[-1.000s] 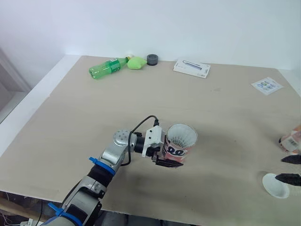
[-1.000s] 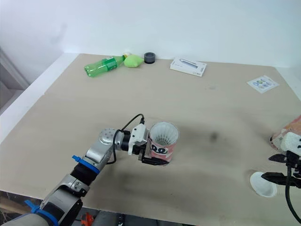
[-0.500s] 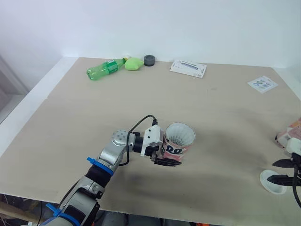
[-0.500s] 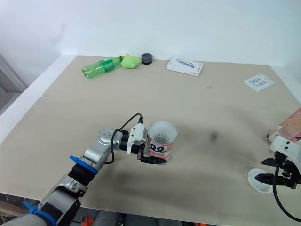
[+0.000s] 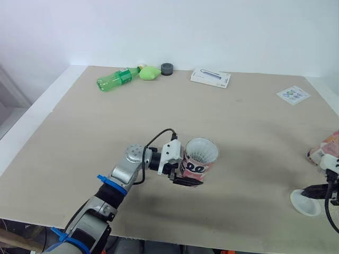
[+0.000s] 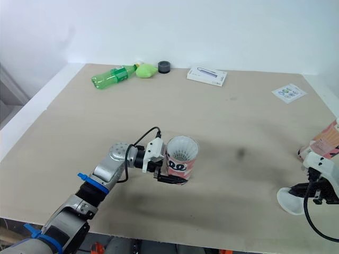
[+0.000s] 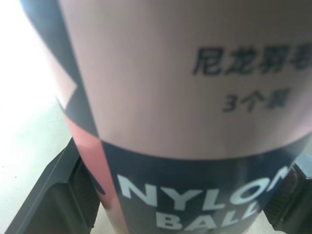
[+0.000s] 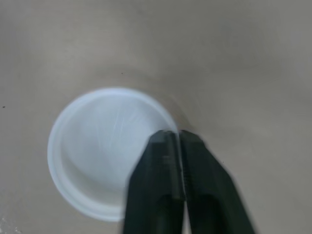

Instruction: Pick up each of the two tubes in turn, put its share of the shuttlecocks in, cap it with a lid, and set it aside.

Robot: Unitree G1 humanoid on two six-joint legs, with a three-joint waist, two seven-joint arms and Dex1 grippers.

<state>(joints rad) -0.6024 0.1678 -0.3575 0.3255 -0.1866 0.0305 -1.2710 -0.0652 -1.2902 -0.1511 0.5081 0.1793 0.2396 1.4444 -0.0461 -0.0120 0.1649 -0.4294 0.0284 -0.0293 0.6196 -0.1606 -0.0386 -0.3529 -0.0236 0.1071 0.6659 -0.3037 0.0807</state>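
Observation:
A pink and black tube stands upright near the middle of the table, with white shuttlecock feathers showing in its open top. My left gripper is closed around its lower part; the tube's printed wall sits between the fingers. At the front right lies a white lid, flat on the table. My right gripper is shut, pinching the rim of that lid. A second pink tube stands at the right edge, partly cut off.
Along the back of the table lie a green bottle, a green lump, a dark round cap and a flat white box. A printed sheet lies at the back right. The lid sits close to the table's front edge.
My right gripper has closed its fingers on the lid's rim, and the lid still lies flat. The left gripper and its tube have not moved.

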